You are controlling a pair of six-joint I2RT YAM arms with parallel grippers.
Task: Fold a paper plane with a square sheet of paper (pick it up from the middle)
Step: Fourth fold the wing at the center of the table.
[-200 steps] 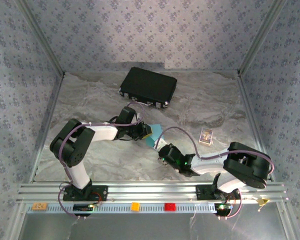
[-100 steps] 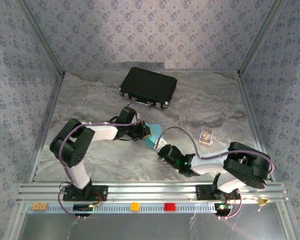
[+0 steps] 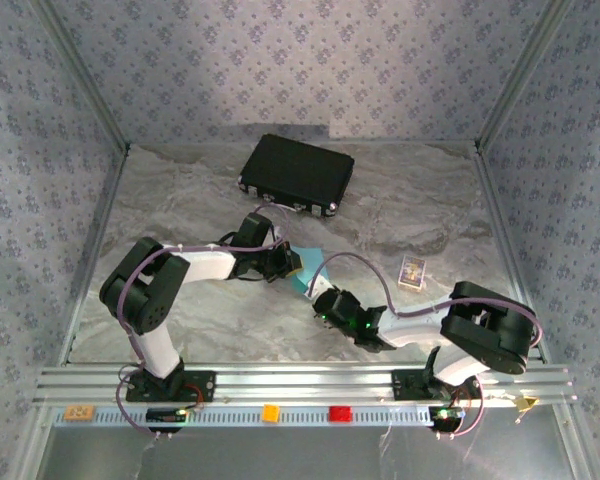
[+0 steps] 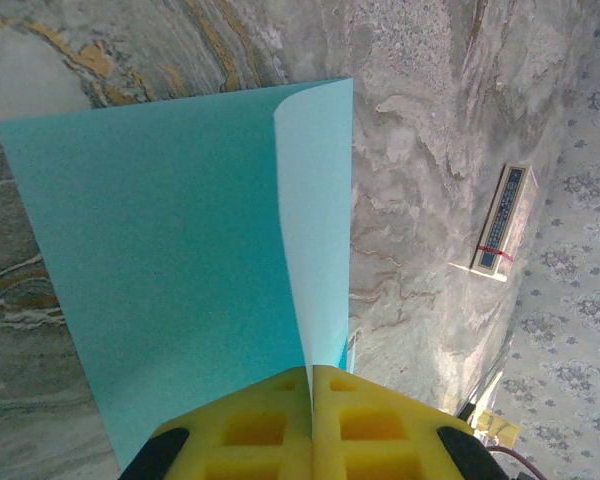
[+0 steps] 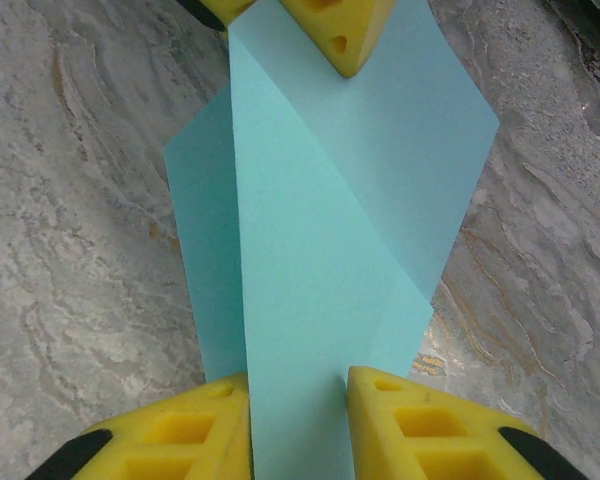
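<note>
Marbled tabletop [image 3: 180, 200], black case [image 3: 297, 170] shut, left claw [image 4: 311, 375] pinching blue paper [image 4: 170, 250], right claw [image 5: 298, 385] parted around it.

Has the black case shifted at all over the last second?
No. The black case keeps the same spot and angle against the back edge of the table.

The light blue square sheet of paper [image 3: 309, 272] is curling half-folded near the middle of the marble table [image 3: 180, 200], with 1 flap rising upright beside the flatter half and a diagonal crease running across its face.
</note>
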